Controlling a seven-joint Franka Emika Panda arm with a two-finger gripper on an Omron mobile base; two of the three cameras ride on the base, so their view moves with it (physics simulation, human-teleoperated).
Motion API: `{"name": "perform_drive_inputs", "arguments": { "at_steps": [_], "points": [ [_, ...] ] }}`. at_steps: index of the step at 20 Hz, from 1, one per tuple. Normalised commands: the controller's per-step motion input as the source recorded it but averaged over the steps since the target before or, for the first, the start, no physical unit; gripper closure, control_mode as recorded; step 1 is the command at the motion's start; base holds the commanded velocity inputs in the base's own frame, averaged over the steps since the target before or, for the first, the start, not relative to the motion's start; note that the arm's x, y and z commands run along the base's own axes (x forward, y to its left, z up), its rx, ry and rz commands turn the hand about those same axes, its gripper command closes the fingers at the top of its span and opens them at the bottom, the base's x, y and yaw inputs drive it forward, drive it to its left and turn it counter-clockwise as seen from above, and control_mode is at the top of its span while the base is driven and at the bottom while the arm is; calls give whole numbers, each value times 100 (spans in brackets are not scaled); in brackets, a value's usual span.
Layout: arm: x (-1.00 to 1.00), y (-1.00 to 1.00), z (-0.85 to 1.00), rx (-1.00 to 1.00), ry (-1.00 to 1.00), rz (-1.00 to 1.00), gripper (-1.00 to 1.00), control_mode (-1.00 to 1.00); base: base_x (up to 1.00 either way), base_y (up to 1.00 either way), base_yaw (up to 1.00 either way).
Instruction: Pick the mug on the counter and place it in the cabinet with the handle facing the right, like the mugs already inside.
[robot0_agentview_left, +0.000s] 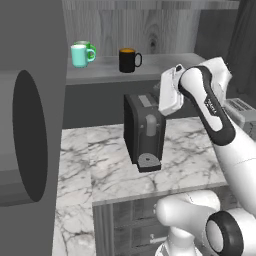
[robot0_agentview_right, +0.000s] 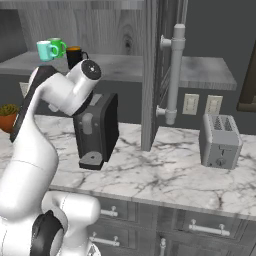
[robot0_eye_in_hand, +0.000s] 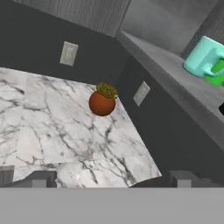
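End effector (robot0_eye_in_hand: 111, 179) open and empty: in the hand view its two dark fingertips (robot0_eye_in_hand: 39, 178) stand wide apart with nothing between them. In the left base view the white hand hangs in front of the cabinet (robot0_agentview_left: 165, 62), above the surface (robot0_agentview_left: 100, 160) and just to the right of the coffee machine (robot0_agentview_left: 144, 131).

The relation that matters is that the mug (robot0_agentview_left: 128, 60) is not on the surface. It stands upright on the cabinet shelf, up and to the left of the hand and clear of it, its long axis vertical. Its loop handle points right. By my reading the placement is made, and any coming move would be a pull away from the shelf rather than a reach toward it.

Counting along the shelf from the left, there are three mugs:
- One mint-teal mug (robot0_agentview_left: 78, 55).
- One green mug (robot0_agentview_left: 89, 50), touching or just behind the mint-teal one.
- The black mug, apart from that pair, to their right.

Below, on the surface, there is one coffee machine. One toaster (robot0_agentview_right: 219, 140) sits far to the right, beyond the upright panel. The hand camera looks toward the left end of the surface, where one potted plant (robot0_eye_in_hand: 102, 100) sits. Two wall outlets (robot0_eye_in_hand: 68, 53) are on the dark backsplash there. One arm is at work.
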Motion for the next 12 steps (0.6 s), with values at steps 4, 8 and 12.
{"name": "perform_drive_inputs", "arguments": {
  "at_steps": [4, 8, 12],
  "points": [
    [-44, 24, -54, -15, 3, 0, -100, -100, 0, 0, 0],
    [-24, 15, -61, -15, 4, 0, -100, -100, 0, 0, 0],
    [-8, 7, -59, -12, 3, 0, -100, -100, 0, 0, 0]
  ]
}}
